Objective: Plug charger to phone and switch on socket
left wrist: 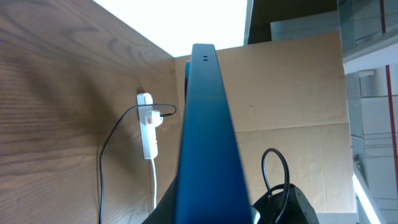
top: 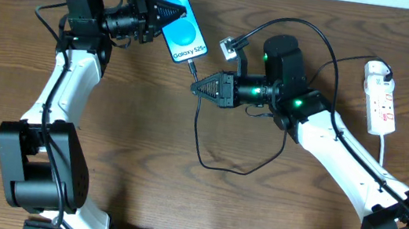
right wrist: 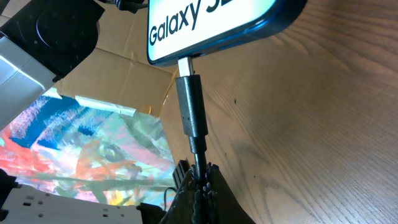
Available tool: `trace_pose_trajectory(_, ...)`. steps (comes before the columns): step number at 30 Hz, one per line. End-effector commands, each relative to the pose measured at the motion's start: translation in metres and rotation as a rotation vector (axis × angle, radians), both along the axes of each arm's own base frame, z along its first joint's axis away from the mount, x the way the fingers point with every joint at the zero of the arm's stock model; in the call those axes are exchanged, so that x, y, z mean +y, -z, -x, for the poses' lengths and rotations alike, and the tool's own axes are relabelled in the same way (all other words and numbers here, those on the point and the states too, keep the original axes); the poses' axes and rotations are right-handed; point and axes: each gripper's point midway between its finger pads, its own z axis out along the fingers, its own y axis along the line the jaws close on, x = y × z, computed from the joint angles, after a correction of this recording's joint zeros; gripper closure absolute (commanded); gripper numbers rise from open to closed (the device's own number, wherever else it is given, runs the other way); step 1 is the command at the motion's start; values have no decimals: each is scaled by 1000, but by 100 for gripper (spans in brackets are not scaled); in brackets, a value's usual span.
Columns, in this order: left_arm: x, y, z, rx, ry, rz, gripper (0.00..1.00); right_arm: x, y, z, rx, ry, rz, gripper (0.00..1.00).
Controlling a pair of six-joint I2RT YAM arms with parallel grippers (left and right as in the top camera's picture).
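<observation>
My left gripper (top: 156,15) is shut on the phone (top: 179,22), a slim blue-screened smartphone held tilted above the table's far side. In the left wrist view the phone (left wrist: 205,137) fills the middle, seen edge-on. The charger's black connector (right wrist: 189,106) sits at the phone's bottom port (right wrist: 186,61) with its metal tip partly showing. My right gripper (top: 197,87) is shut on the charger cable (right wrist: 198,163) just behind the connector. The cable (top: 208,150) loops over the table to the white plug (top: 376,72) in the socket (top: 381,98), which also shows in the left wrist view (left wrist: 147,127).
The socket's white lead (top: 386,150) runs toward the front right. Cardboard walls stand past the table's left and right edges. Thick black robot cables (top: 310,33) arch over the right arm.
</observation>
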Motion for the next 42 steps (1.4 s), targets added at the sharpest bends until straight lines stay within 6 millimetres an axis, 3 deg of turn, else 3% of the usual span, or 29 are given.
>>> trace_pose_trajectory(1,-3,-8,2,-31,18,-2,93,-1,-9,3,-4,3,-8,99)
trace_pose_trajectory(42,-2,-8,2,-43,18,-7,93,-3,-7,0,1,17,-1,99)
